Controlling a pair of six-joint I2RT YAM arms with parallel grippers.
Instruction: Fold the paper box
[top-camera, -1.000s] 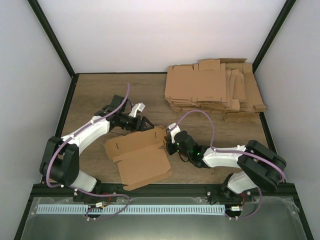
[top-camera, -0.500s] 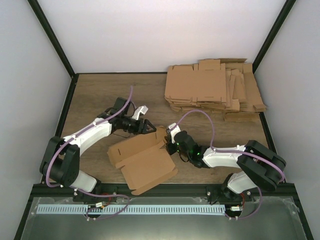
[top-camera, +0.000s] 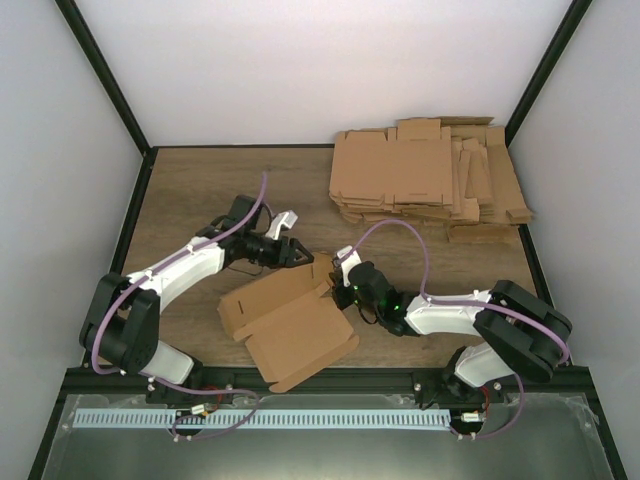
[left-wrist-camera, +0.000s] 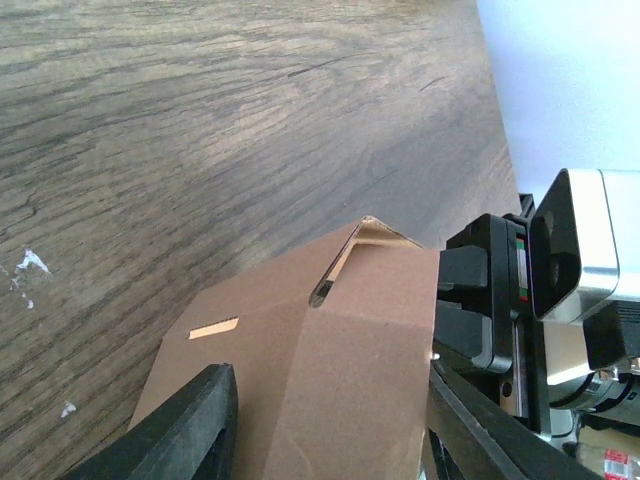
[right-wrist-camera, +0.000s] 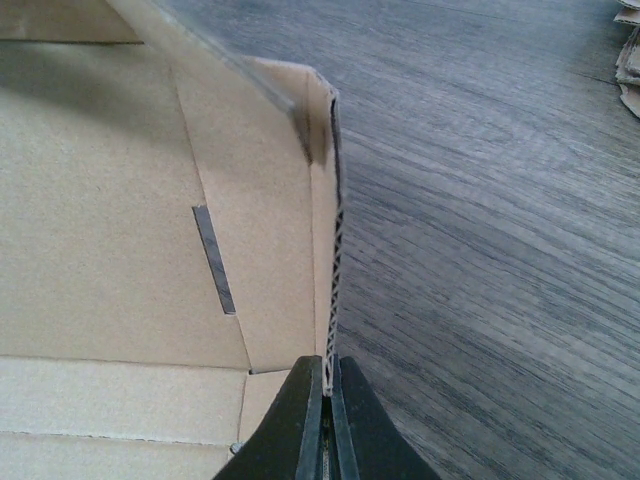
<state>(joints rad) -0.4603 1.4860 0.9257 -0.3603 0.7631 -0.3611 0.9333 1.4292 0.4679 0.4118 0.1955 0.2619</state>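
The paper box (top-camera: 290, 325) is a brown creased cardboard sheet lying near the front middle of the table, its far flaps partly raised. My left gripper (top-camera: 296, 255) is at the box's far edge. In the left wrist view the left gripper (left-wrist-camera: 328, 380) is open, with a raised, creased panel of the paper box (left-wrist-camera: 350, 330) filling the gap between its fingers. My right gripper (top-camera: 335, 285) holds the box's right far corner. The right wrist view shows the right gripper (right-wrist-camera: 328, 365) shut on the thin edge of an upright flap of the paper box (right-wrist-camera: 120, 250).
A pile of flat brown cardboard blanks (top-camera: 430, 185) lies at the back right of the wooden table (top-camera: 200, 190). White walls with black frame posts enclose the table on three sides. The right gripper's body (left-wrist-camera: 490, 300) sits close beside the left fingers.
The box has slid and turned slightly to the right and toward the front. My left gripper has moved right onto its far corner and its jaws have narrowed. The right gripper stays shut on the flap.
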